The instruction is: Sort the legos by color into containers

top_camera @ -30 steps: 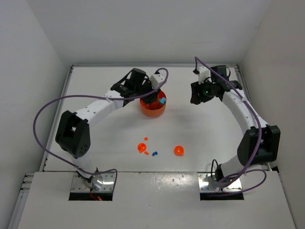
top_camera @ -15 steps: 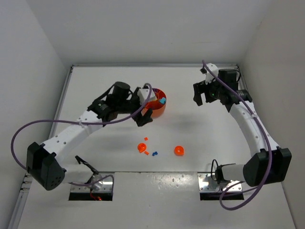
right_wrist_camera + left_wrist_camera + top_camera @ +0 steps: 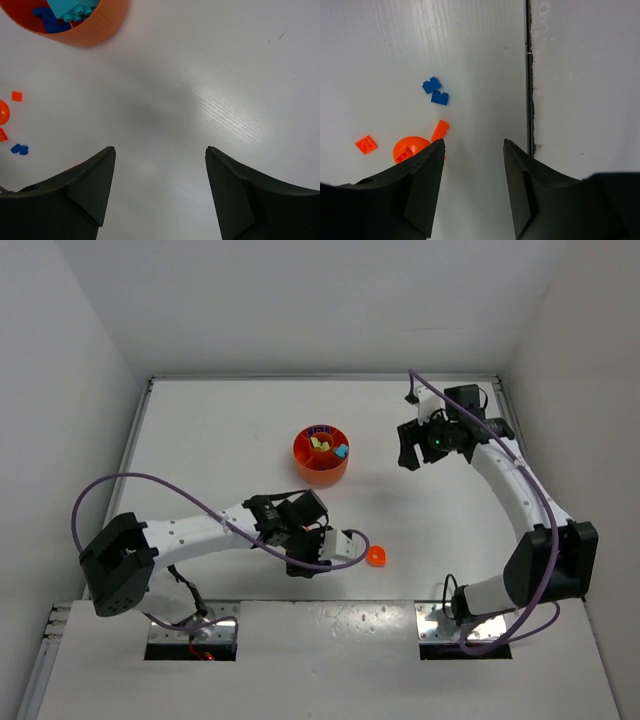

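Right now your left pincer (image 3: 473, 150) hangs low over the near part of the table (image 3: 480, 60), its black fingers (image 3: 426, 185) apart with only bare tabletop between them, so it holds nothing. Ahead of its left finger you see two blue bricks (image 3: 436, 91) touching each other. Nearer the finger lies a round orange piece (image 3: 410, 149), partly hidden behind the fingertip, with a slim orange brick (image 3: 440, 130) just beside it. A flat orange square (image 3: 366, 144) sits a little apart to the left. A dark seam (image 3: 527, 75) in the tabletop runs along the right side of that view. From above, a second round orange piece (image 3: 376, 557) lies just to the right of this pincer. The orange dish (image 3: 321, 472) stands well apart from these loose pieces, toward the far middle of the table. In its compartments you can make out a lime green brick (image 3: 320, 444), a purple brick (image 3: 318, 430) and a cyan brick (image 3: 342, 451). Your right pincer (image 3: 159, 155) hovers above bare table to the right of the dish, jaws spread wide and gripping nothing. Its camera catches the dish wall, with the cyan brick and a blue one (image 3: 45, 15) inside. Whether those two share a compartment, you cannot tell from here.
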{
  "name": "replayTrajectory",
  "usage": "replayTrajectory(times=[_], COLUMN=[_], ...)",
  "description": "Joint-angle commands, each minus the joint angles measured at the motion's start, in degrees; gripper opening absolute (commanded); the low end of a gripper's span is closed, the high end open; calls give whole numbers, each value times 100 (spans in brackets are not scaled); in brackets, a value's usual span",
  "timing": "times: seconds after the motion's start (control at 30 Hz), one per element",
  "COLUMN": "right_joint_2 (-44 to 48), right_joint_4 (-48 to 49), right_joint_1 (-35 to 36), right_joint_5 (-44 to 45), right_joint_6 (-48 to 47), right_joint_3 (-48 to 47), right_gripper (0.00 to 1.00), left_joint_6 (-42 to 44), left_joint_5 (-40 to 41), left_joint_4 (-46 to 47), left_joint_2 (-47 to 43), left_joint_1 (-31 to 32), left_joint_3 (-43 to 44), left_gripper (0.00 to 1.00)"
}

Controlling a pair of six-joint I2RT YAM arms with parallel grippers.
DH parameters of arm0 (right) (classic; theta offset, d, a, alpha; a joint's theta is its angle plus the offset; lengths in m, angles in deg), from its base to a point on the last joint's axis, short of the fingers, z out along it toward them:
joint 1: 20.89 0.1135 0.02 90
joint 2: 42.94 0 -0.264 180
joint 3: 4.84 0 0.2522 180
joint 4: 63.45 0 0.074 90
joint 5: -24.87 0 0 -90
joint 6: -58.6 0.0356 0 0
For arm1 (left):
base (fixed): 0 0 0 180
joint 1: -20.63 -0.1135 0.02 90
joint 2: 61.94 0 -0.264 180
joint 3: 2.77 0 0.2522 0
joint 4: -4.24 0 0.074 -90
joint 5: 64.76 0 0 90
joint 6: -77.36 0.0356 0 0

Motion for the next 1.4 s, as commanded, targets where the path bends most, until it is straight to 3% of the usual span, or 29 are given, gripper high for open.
replayTrajectory(times=[0.0,0.4,0.67,1.37], right_joint_2=[-10,-221,-361,-467], right_joint_4=[47,-59,-119,-120], right_joint_1=[38,38,38,38], right_joint_5=[-298,-351,-403,-509], right_joint_6=[6,59,59,59], right_joint_3=[-82,-134,-257,-310], right_gripper=[72,71,70,69], left_joint_6=[606,1124,1186,1344], left_joint_5=[229,370,229,282], left_joint_4=[417,1412,1465,1633], left_joint_2=[-149,158,773,1362], left_joint_1=[226,384,446,340], left_joint_3=[-227,-396,-202,-97], left_gripper=[56,53,43,43])
